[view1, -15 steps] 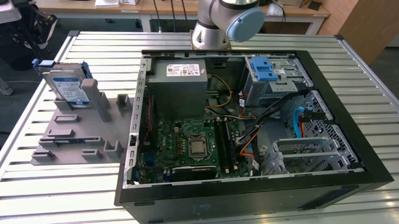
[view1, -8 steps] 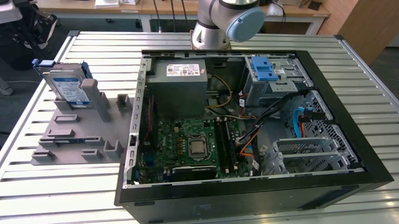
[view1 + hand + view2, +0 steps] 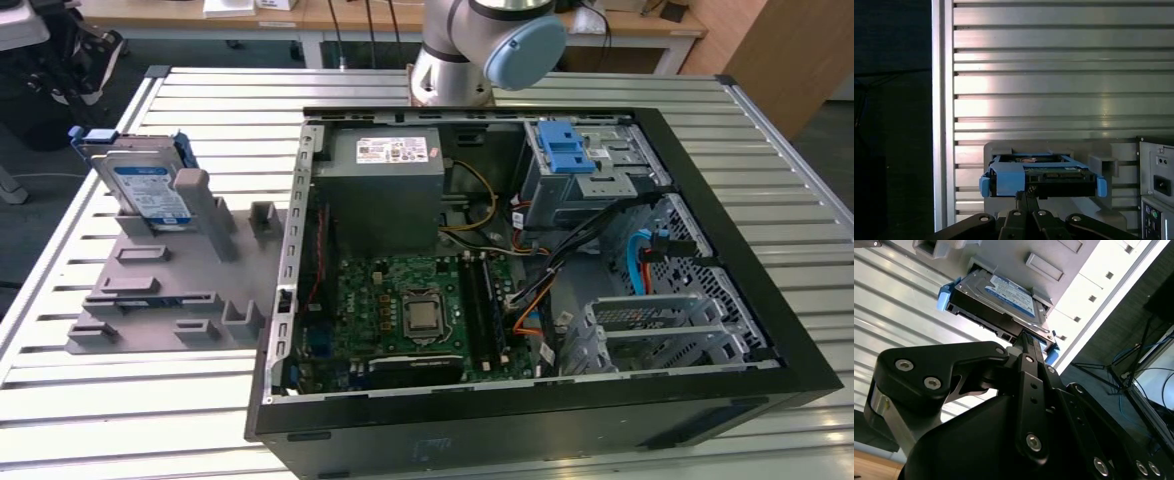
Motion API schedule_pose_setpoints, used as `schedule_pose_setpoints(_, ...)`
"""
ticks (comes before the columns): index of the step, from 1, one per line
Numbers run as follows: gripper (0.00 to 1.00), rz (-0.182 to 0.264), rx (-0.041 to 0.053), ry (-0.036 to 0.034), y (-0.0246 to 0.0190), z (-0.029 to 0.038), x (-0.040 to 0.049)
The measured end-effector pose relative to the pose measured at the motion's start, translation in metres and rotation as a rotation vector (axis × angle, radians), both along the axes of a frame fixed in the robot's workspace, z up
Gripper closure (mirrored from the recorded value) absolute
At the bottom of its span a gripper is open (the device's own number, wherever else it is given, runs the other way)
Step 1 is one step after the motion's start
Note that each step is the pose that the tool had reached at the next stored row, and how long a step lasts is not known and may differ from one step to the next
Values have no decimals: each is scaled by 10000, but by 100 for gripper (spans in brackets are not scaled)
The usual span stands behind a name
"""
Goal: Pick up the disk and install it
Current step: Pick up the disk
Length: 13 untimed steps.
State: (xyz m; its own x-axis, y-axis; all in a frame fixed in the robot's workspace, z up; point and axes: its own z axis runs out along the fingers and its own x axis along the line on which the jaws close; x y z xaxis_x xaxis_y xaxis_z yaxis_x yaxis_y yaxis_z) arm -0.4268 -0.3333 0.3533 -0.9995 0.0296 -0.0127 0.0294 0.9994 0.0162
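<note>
The disk stands on edge in a grey holder, toward the far corner of the worktop on the exterior view's left. A holder post hides its lower part. In both wrist views the hand is clenched on nothing, fingertips together and lined up with the disk's blue-framed edge; contact cannot be told. The open computer case lies beside the holder.

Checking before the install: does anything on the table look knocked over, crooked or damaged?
Nothing stands out. The disk stands on edge in its grey holder, beside the open computer case.
</note>
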Motion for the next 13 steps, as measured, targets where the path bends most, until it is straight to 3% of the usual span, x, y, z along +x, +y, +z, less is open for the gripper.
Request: schedule_pose_setpoints(13, 89, 136, 0, -1, 0, 0, 0)
